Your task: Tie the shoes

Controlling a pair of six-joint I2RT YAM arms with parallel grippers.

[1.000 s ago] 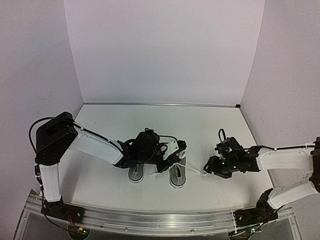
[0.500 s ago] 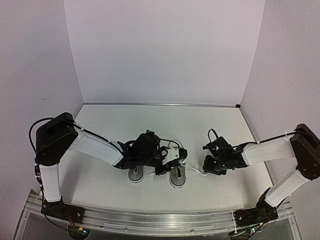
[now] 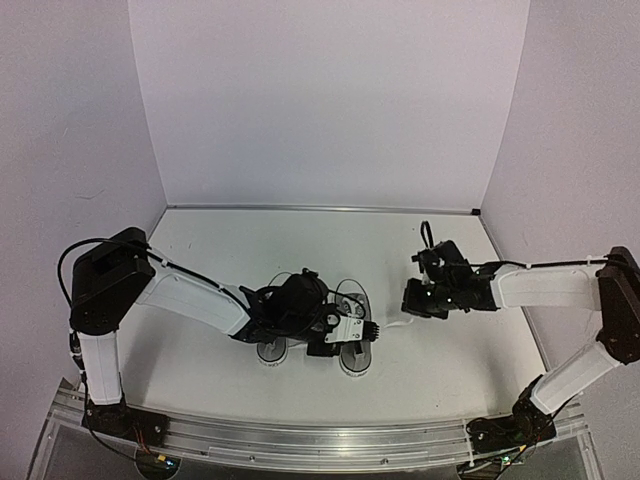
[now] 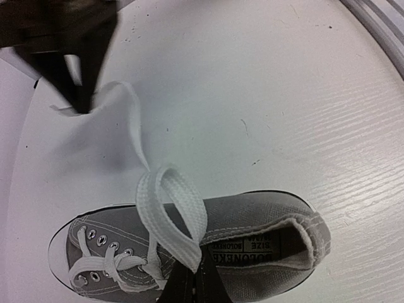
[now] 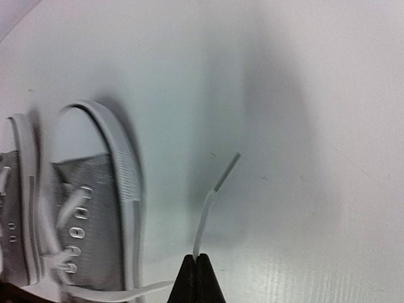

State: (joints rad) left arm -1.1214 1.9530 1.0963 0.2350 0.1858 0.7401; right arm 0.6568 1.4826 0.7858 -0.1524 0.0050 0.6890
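Two grey canvas shoes with white toe caps stand side by side in mid-table, one to the right of the other. My left gripper hovers over them. In the left wrist view it is shut on the base of a white lace loop above one shoe. My right gripper is to the right of the shoes. It is shut on the free end of the same lace, its tip sticking out beyond the fingers. The lace strand runs from the loop to the right gripper.
The white table is walled by white panels at the back and both sides. A metal rail runs along the near edge. Both shoes show at the left of the right wrist view.
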